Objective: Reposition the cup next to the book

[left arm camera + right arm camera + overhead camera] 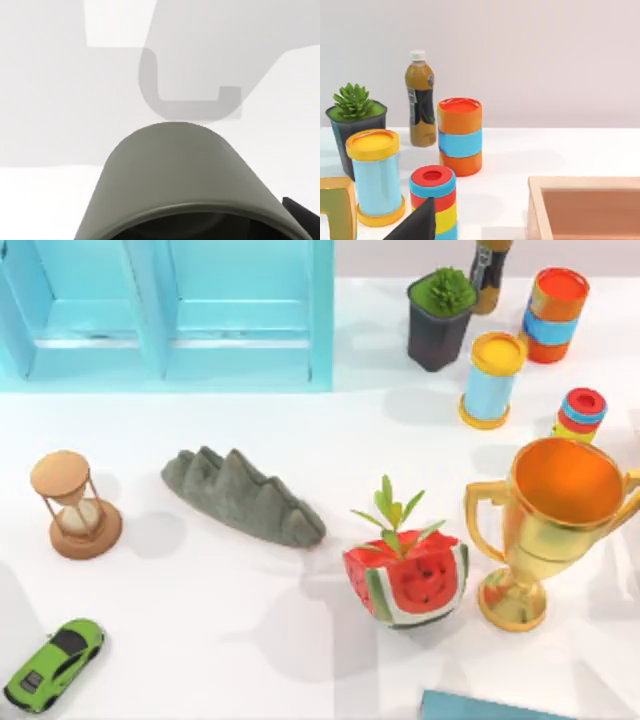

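Note:
The trophy (pixel 560 530) is shiny gold with two handles and an orange-gold bowl. It stands upright on its round foot at the table's right side. Part of one gold handle (pixel 337 205) appears in the right wrist view. The book (pixel 490 708) is a flat teal slab cut off by the table's front edge, left of and in front of the trophy's foot. A dark tip of my right gripper (pixel 420 222) pokes into the right wrist view, close beside the trophy's handle. The left wrist view holds the cup, a grey-green rounded shape (pixel 190 185), over white table.
A watermelon planter (pixel 405 575) sits just left of the trophy. Behind the trophy stand a blue cylinder with a yellow lid (pixel 490 380), striped cylinders (pixel 578 415), a potted succulent (pixel 438 315) and a bottle (pixel 421 102). A grey rock (pixel 240 495), hourglass (pixel 72 505), green car (pixel 55 665) and blue shelf (pixel 170 310) lie leftward.

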Action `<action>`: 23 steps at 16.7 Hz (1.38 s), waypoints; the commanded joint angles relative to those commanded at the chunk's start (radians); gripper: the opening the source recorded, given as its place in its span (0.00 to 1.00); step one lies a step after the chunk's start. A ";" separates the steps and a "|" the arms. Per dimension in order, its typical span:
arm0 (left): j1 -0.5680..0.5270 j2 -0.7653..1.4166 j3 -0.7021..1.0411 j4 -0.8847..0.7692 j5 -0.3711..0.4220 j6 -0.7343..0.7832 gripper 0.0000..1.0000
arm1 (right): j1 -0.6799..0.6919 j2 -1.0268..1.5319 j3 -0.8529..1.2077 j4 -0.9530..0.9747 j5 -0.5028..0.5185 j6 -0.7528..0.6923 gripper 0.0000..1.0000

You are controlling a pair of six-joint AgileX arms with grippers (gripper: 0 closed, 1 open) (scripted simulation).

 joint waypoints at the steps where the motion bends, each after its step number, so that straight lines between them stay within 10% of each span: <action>1: -0.026 0.000 0.002 -0.005 -0.001 -0.047 0.00 | 0.000 0.000 0.000 0.000 0.000 0.000 1.00; 9: -0.410 0.005 0.040 -0.066 -0.014 -0.718 0.00 | 0.000 0.000 0.000 0.000 0.000 0.000 1.00; 23: -1.424 0.016 0.169 -0.168 -0.046 -2.460 0.00 | 0.000 0.000 0.000 0.000 0.000 0.000 1.00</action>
